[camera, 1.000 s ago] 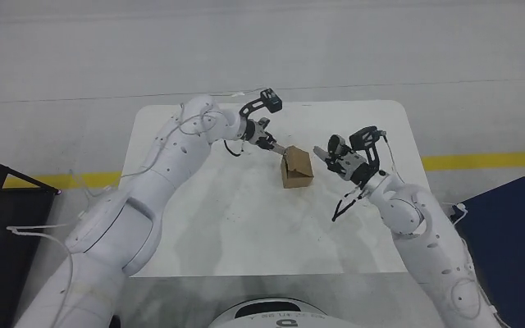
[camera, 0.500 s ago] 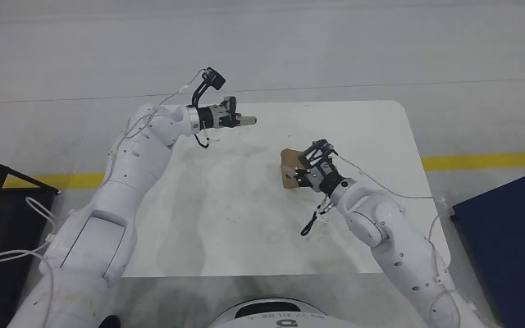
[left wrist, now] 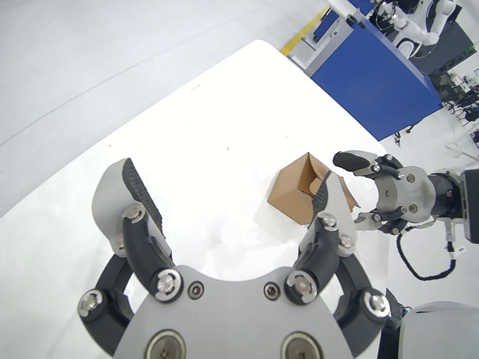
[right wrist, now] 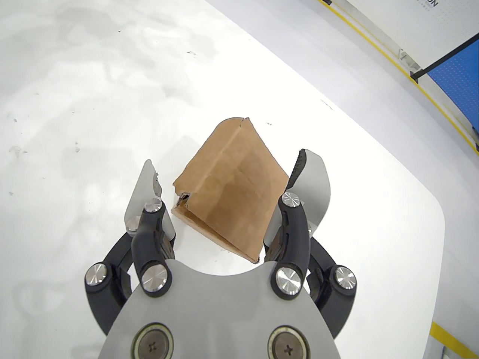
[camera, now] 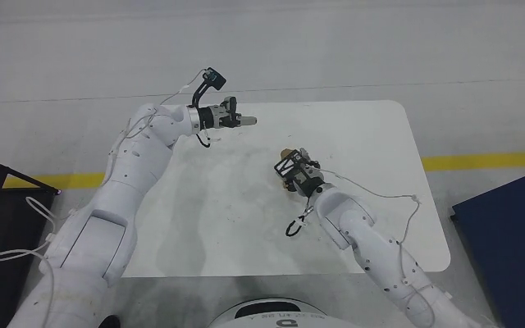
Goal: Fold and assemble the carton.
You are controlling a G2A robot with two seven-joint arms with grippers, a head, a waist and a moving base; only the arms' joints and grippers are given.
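Straddling the carton (right wrist: 232,188) with my right claw (right wrist: 228,168) spread wide; left claw (left wrist: 228,173) wide, empty, well apart; body looks erected, end flaps left to close.

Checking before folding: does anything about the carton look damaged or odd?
Yes. The small brown cardboard carton, lying inside the open right tool, has a ragged, torn corner at the end nearest the tool's base.

Grey floor (camera: 262,49), yellow floor stripe (camera: 472,161), white table (camera: 213,213), blue cabinet (left wrist: 374,87)
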